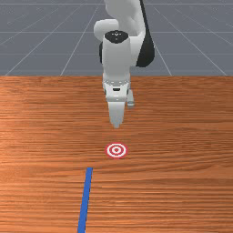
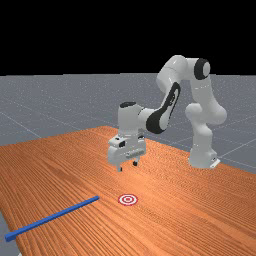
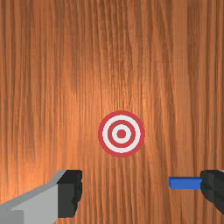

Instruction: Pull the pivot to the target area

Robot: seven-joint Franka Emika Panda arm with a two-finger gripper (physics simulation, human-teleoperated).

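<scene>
Your white two-finger gripper (image 2: 127,166) hangs spread wide above the grained, orange-brown wooden table (image 2: 65,165); on it your straight, slim, square-edged blue bar (image 2: 52,218) lies, one end near the flat, red-and-white ringed target (image 2: 128,200).

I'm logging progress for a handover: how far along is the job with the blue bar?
Nothing looks done: the blue bar lies wholly off the red-and-white target. Nothing is in hand: the gripper hangs open above the table. Left, probably: come down at the bar, then pull it to the target.
</scene>
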